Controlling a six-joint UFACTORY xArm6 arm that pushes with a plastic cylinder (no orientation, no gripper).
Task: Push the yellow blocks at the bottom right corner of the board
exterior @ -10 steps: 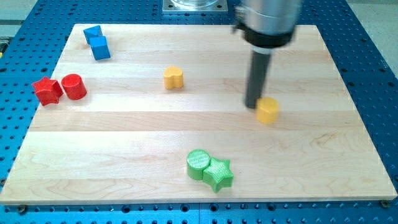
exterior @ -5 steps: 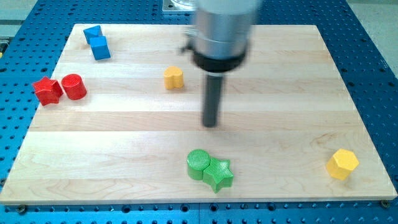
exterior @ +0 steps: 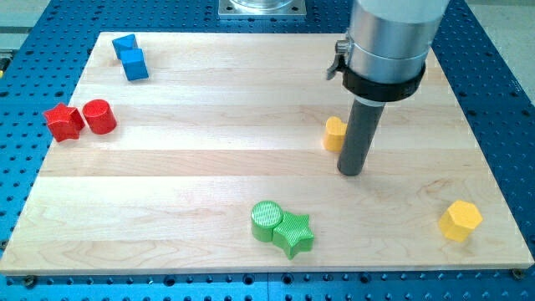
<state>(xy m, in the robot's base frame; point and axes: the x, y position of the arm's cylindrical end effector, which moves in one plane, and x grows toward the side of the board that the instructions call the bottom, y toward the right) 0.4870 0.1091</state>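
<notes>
Camera view: my tip (exterior: 352,172) rests on the board (exterior: 209,167), right of centre; the arm ends in a bare rod with no pincer. One yellow block (exterior: 334,134), partly hidden, sits just behind the rod at its left. The yellow hexagon (exterior: 461,221) lies near the board's bottom right corner. Green cylinder (exterior: 267,221) and green star (exterior: 294,233) touch near the bottom edge.

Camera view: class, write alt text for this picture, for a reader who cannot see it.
A dark rod's tip rests on a wooden board, just right of and below a partly hidden yellow block; a yellow hexagonal block sits near the bottom right corner. A green cylinder and green star touch at bottom centre, a red star and red cylinder at left, two blue blocks top left.
</notes>
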